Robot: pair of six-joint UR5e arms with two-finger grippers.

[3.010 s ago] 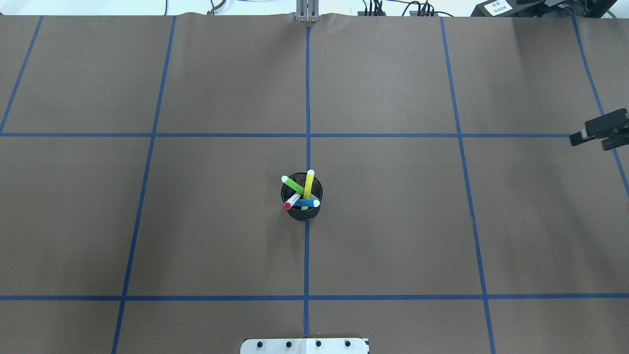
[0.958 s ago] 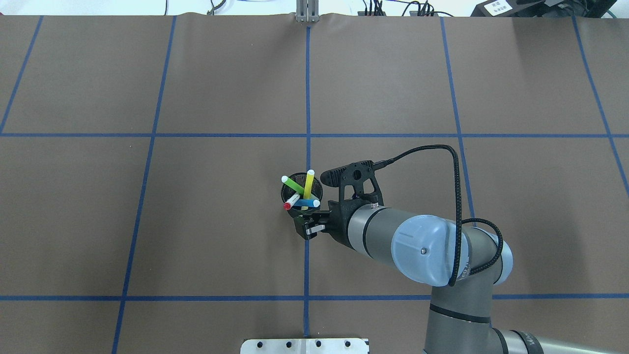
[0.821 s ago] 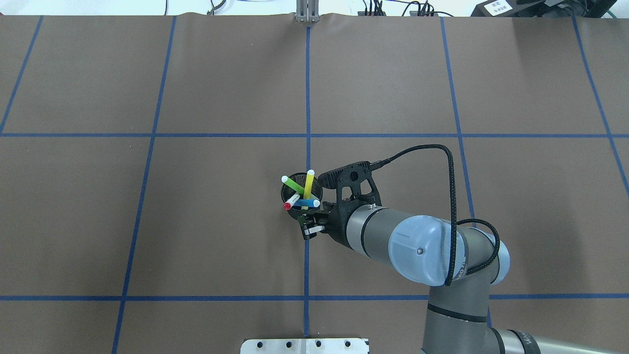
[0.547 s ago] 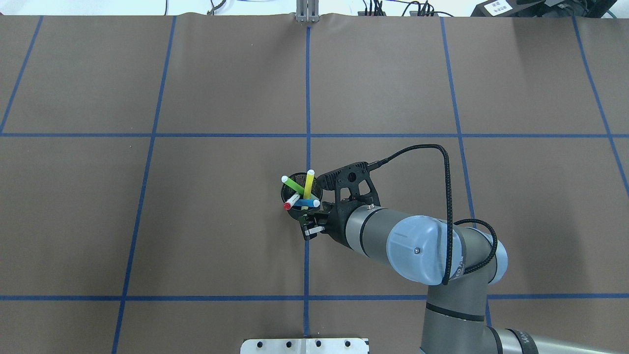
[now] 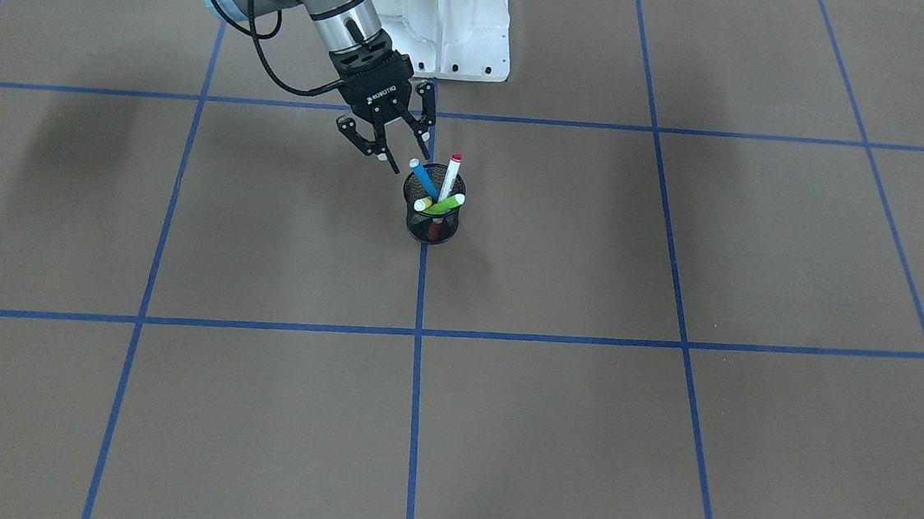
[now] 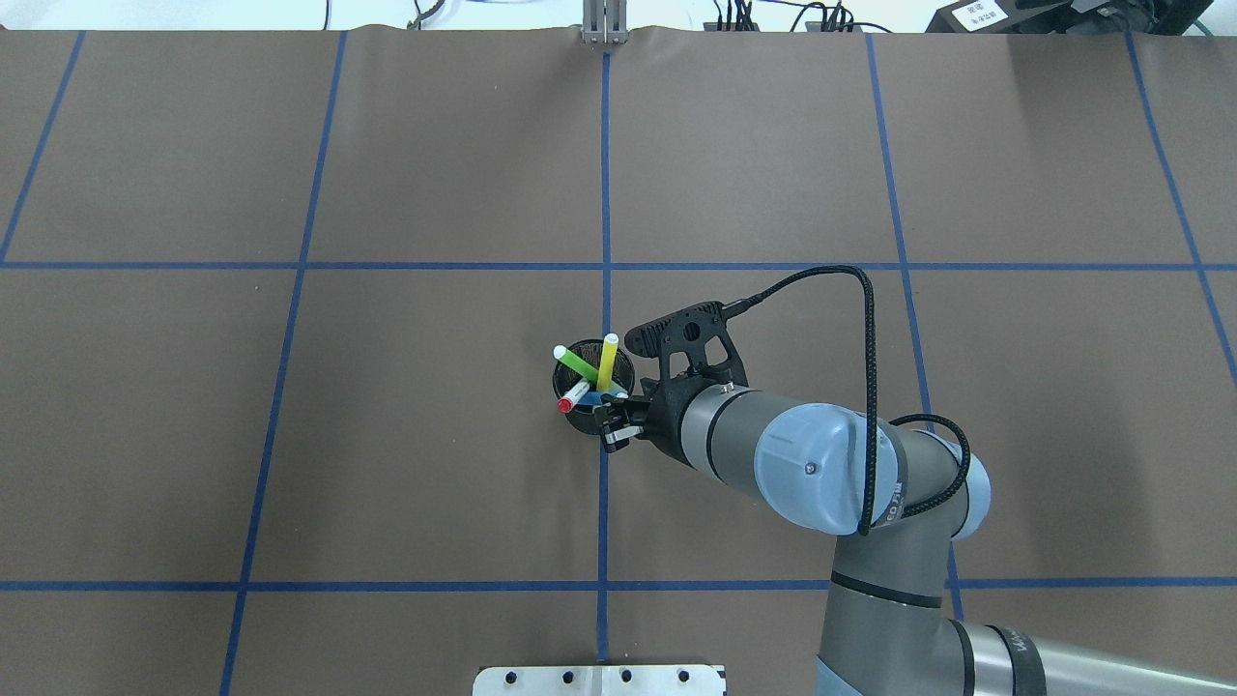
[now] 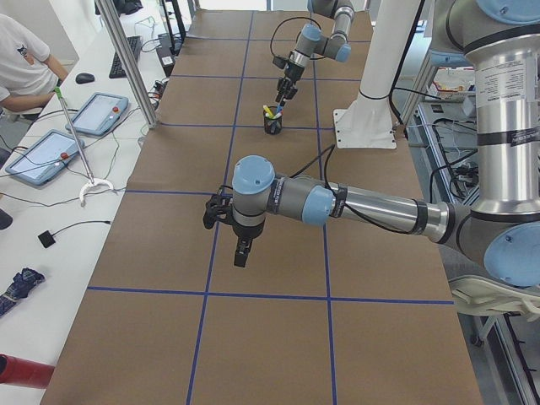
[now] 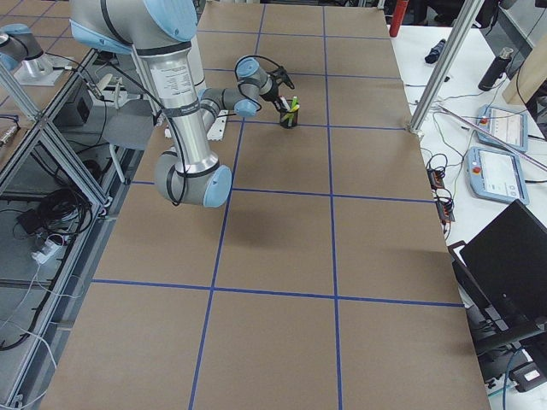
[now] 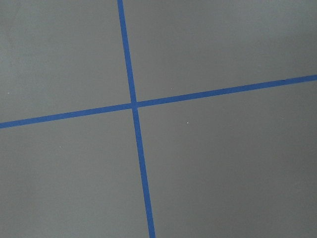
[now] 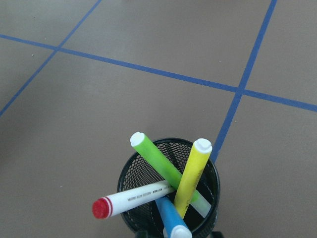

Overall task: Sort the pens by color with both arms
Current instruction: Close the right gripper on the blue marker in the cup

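Note:
A black mesh cup [image 6: 591, 418] stands at the table's middle and holds the pens: green [image 6: 578, 363], yellow [image 6: 607, 362], white with a red cap [image 6: 574, 396], and blue [image 5: 425, 181]. My right gripper [image 5: 410, 163] is open at the cup's near side, its fingers either side of the blue pen's pale top and not closed on it. In the overhead view the right gripper [image 6: 607, 422] covers only the end of the blue pen. The right wrist view looks down on the green [image 10: 158, 159], yellow [image 10: 192, 176], white [image 10: 133, 198] and blue [image 10: 171, 218] pens. My left gripper [image 7: 240, 253] hovers over the table far to the left; I cannot tell whether it is open.
Blue tape lines [image 6: 604, 193] divide the brown table into squares. The white pedestal base [image 5: 444, 19] stands on the near side of the cup. A side table with tablets [image 7: 93, 114], metal posts [image 7: 126, 63] and an operator [image 7: 21, 67] lies along the far edge.
The right arm has come in from the right edge to the cup. Over the last second its gripper has slid closer, over the blue pen's end. The pens have not moved.

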